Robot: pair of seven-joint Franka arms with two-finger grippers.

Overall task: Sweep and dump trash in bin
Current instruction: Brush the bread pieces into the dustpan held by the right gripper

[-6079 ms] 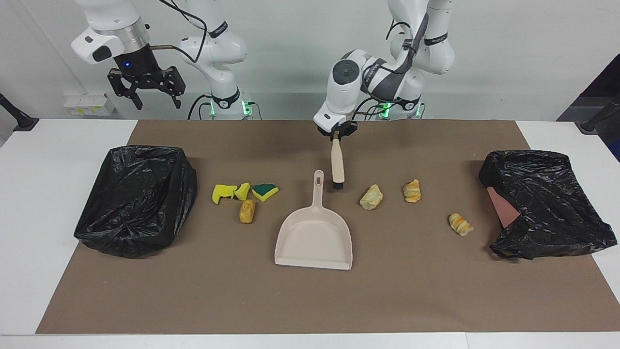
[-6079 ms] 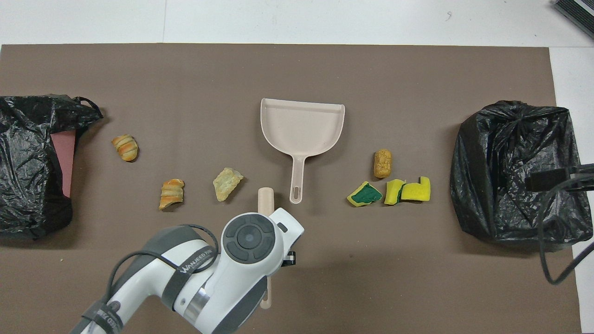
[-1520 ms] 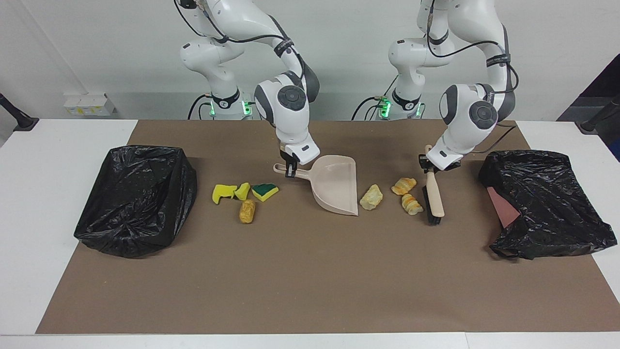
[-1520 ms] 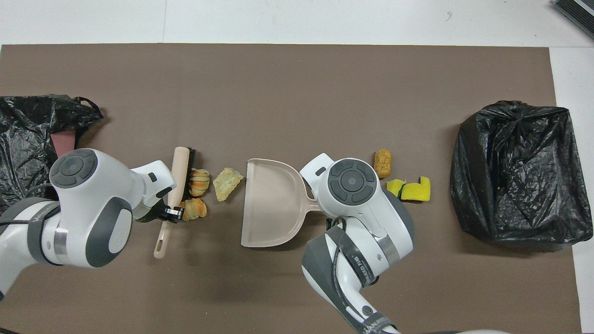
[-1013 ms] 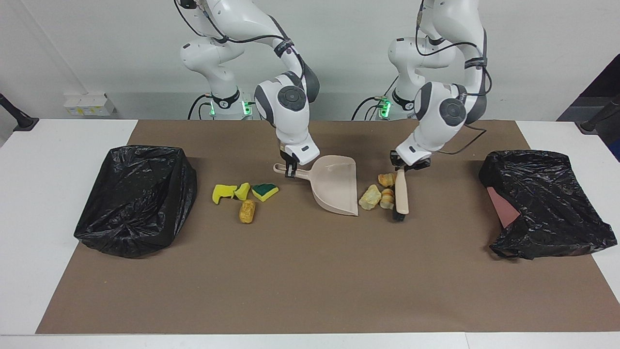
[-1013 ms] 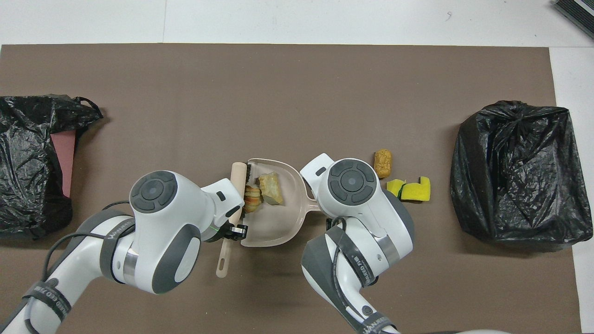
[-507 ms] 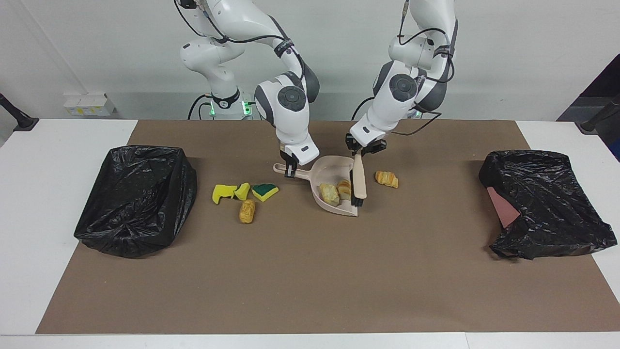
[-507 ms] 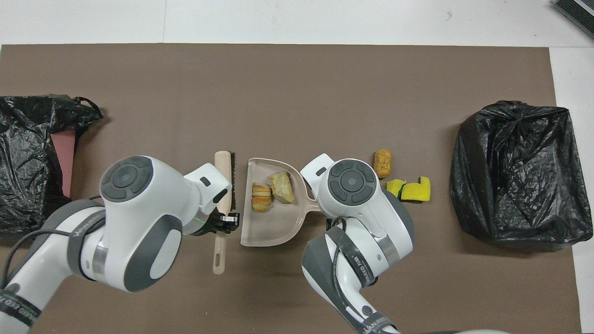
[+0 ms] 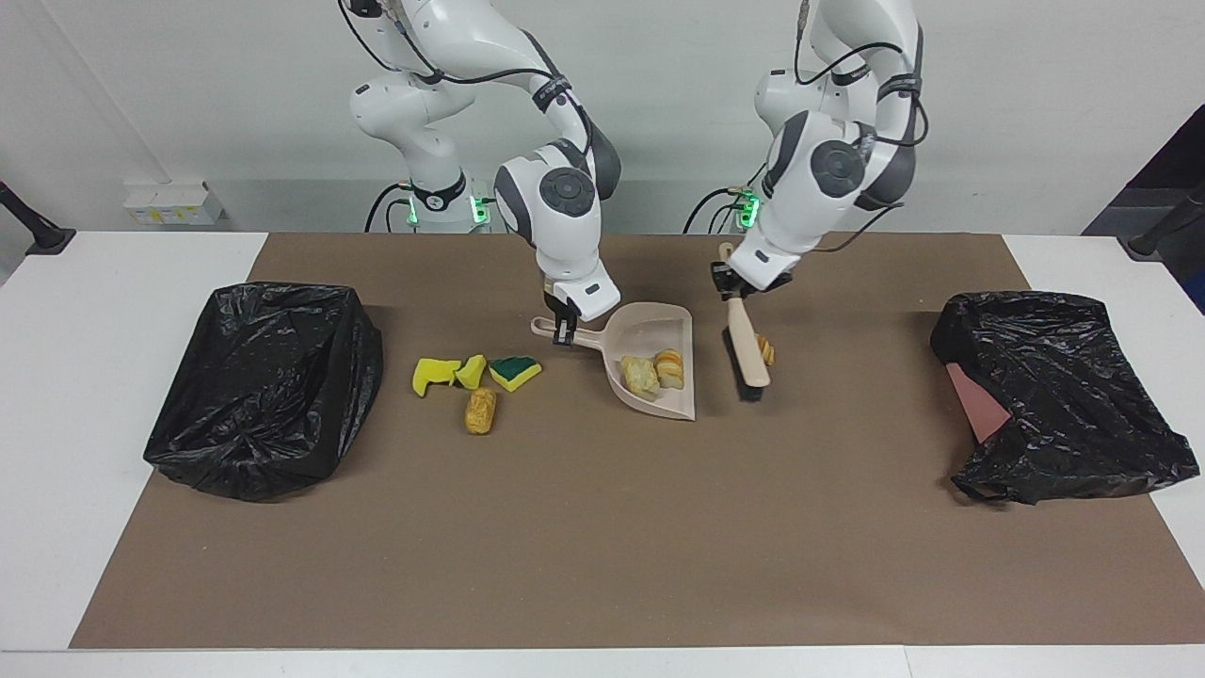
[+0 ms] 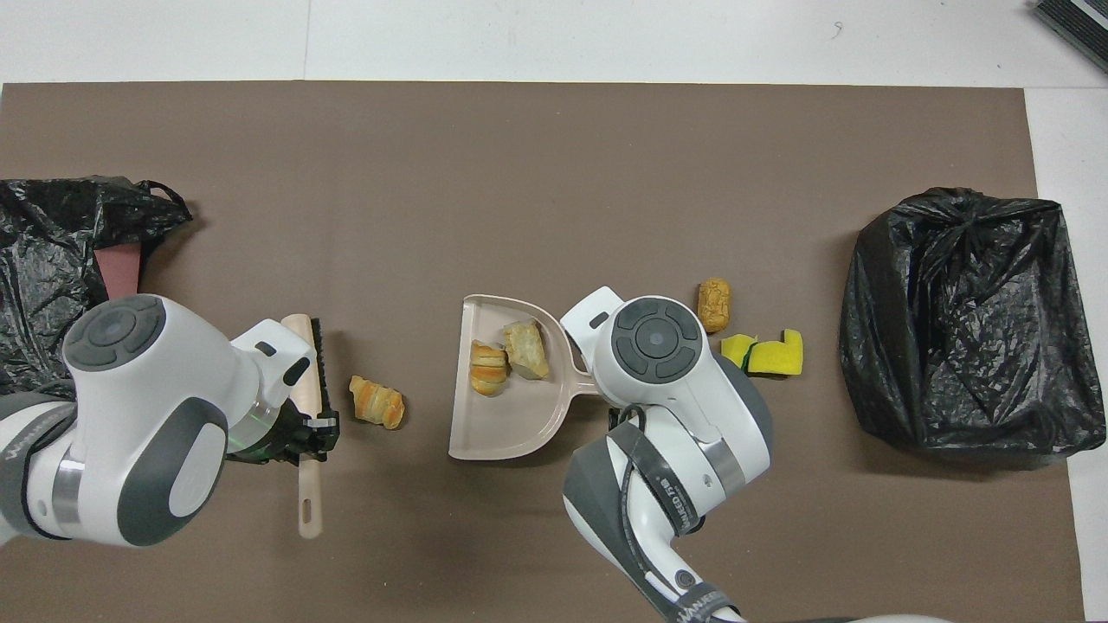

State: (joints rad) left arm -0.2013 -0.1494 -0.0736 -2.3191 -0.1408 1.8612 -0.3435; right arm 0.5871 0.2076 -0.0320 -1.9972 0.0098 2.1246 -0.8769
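Overhead, 1 pastry piece (image 10: 376,401) clear, facing, brush (image 9: 745,350) half-hides it.

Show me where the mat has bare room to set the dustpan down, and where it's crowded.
Free: the wide strip of brown mat farther from the robots than the dustpan, running between the two black bags. Crowded: the middle band, with the brush, a loose bread piece and the sponge bits beside the dustpan.

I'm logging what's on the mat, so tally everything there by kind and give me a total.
Bread pieces: 4
Sponge bits: 3
Dustpan: 1
Brush: 1
Black bags: 2
Total: 11
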